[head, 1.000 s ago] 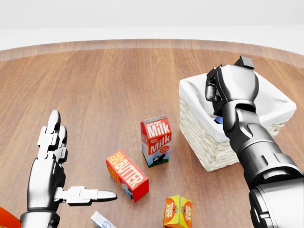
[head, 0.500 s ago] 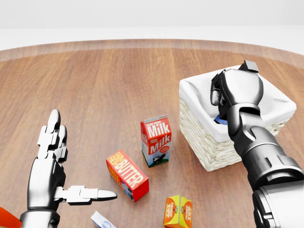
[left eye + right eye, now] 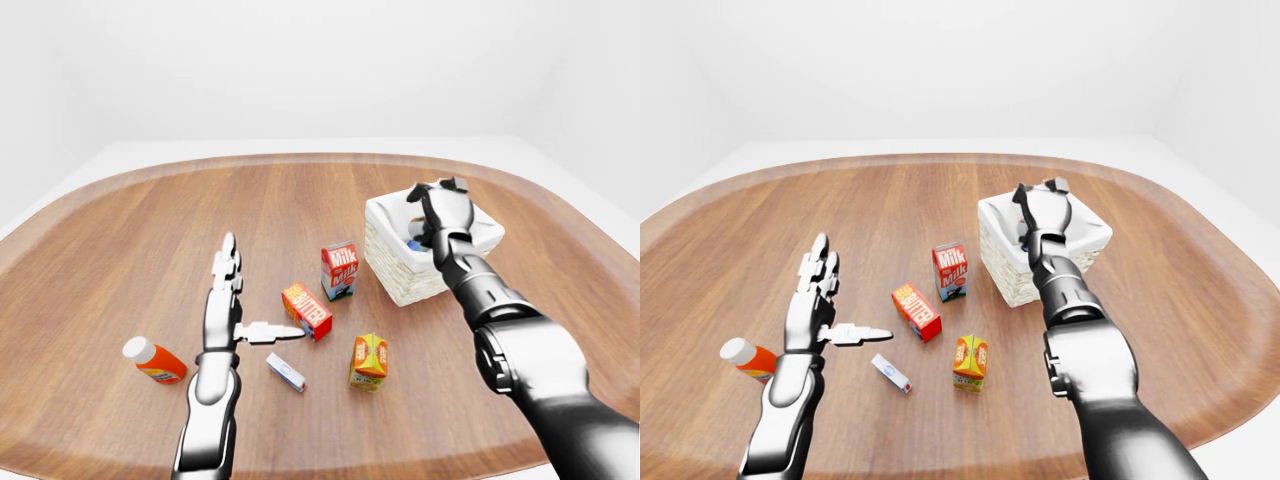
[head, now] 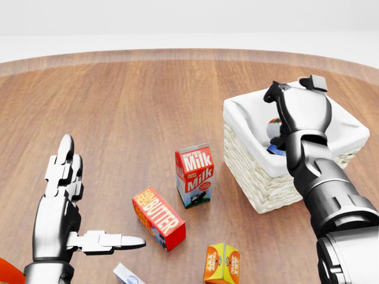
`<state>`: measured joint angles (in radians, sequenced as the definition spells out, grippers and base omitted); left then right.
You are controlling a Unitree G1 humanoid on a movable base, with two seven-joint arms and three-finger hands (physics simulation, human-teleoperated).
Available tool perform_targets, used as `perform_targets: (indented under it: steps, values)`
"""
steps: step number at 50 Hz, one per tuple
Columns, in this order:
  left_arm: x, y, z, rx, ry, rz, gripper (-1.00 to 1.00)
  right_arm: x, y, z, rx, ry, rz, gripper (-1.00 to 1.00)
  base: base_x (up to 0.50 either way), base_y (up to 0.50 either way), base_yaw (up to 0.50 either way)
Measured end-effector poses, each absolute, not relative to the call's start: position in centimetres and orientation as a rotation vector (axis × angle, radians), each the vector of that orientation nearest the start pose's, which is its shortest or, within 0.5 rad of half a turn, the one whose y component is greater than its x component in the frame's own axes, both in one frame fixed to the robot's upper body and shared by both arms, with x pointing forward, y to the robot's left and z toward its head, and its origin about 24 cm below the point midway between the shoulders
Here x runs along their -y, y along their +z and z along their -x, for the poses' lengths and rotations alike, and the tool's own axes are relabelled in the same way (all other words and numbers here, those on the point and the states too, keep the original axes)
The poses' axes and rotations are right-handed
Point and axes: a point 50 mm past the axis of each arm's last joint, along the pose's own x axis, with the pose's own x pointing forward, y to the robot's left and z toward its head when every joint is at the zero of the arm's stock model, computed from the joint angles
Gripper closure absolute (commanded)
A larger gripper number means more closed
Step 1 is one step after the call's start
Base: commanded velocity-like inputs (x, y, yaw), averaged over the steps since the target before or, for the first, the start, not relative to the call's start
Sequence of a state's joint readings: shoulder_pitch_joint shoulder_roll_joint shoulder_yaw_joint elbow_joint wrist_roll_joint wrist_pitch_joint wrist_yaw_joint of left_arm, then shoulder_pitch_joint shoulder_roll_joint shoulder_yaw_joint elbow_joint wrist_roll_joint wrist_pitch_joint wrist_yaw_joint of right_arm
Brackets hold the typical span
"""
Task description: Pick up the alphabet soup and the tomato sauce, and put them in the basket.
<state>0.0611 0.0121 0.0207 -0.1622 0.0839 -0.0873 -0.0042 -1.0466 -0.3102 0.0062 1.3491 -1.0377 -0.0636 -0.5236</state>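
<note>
Your left hand (image 4: 71, 207) idles spread and empty near the butter box (image 4: 158, 218). Farther up, your right hand (image 4: 299, 109) hangs open, holding nothing, over the basket (image 4: 260, 177), cans (image 4: 274, 133) inside (labels unreadable). Withdrawing low could snag the liner and tip the basket.

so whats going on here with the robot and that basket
The robot's right hand hangs open over the white-lined wicker basket at the head view's right, and a can shows inside just below the fingers. The left hand is open and empty over the wooden table. A milk carton, butter box and small orange carton sit on the table outside the basket.
</note>
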Motion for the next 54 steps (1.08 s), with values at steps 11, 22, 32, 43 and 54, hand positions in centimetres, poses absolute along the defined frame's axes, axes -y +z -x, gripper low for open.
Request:
perform_targets:
  steps: [11, 22, 32, 43, 54]
  values:
    - [-15.9, 7.3, -24.0, 0.188, 0.03, -0.101, -1.0, 20.4, 12.6, -40.4, 0.093, -0.32, 1.337, -1.0, 0.0, 0.0, 0.0]
    - [-15.9, 7.1, -24.1, 0.179, 0.029, -0.103, -1.0, 20.4, 12.8, -40.5, 0.1, -0.325, 1.331, -1.0, 0.0, 0.0, 0.0]
    - [-15.9, 7.0, -24.1, 0.177, 0.028, -0.104, -1.0, 20.3, 13.6, -40.7, 0.121, -0.336, 1.321, -1.0, 0.0, 0.0, 0.0]
    - [-15.9, 7.0, -24.1, 0.176, 0.028, -0.104, -1.0, 20.2, 14.9, -41.0, 0.15, -0.358, 1.313, -1.0, 0.0, 0.0, 0.0]
    - [-15.9, 7.0, -24.1, 0.176, 0.028, -0.104, -1.0, 20.4, 16.2, -41.3, 0.178, -0.384, 1.308, -1.0, 0.0, 0.0, 0.0]
